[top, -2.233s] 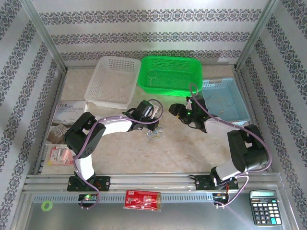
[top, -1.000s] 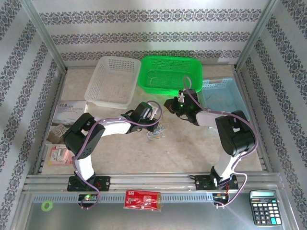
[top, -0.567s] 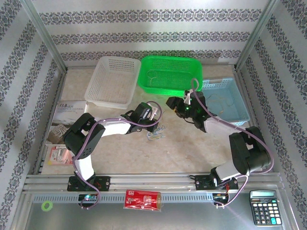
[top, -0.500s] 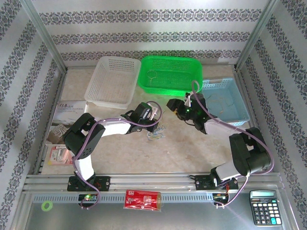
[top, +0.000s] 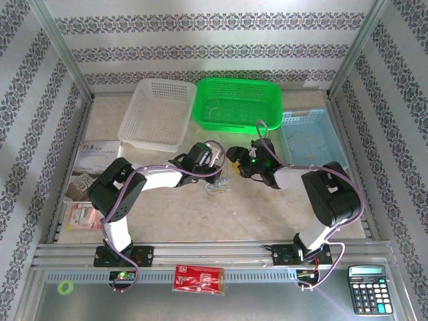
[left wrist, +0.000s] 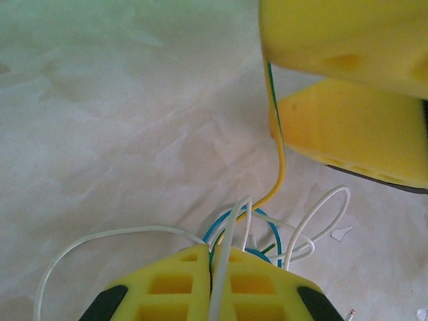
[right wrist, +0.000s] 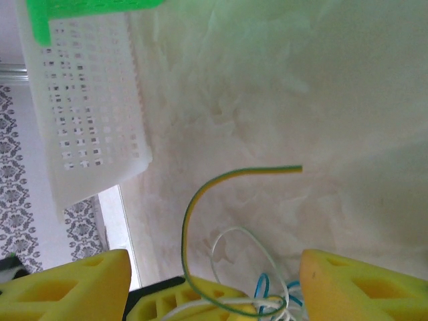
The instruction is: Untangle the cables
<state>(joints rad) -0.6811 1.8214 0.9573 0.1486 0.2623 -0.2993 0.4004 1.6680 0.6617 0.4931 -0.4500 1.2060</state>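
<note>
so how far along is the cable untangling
Done: one thin wire lies in the green basket, and a yellowish one seems to lie in the blue basket. In hand: the left tool is shut on the tangle of white, blue and green strands, and the right tool stands open around the yellow-green wire. Left: that tangle is not yet pulled apart.

My left hand (left wrist: pixel 212 262) and right hand (top: pixel 234 162) both have bright yellow fingers edged in black, and the cables (left wrist: pixel 249 224) at them are white, blue and one striped green and yellow. The tabletop (top: pixel 200 207) is mottled beige, with a white basket (top: pixel 157 114), a vivid green basket (top: pixel 234 100) and a pale blue basket (top: pixel 311 137). The walls (top: pixel 200 40) are white and grey stripes with dark floral bands, and my cords (top: pixel 267 130) are purple.
</note>
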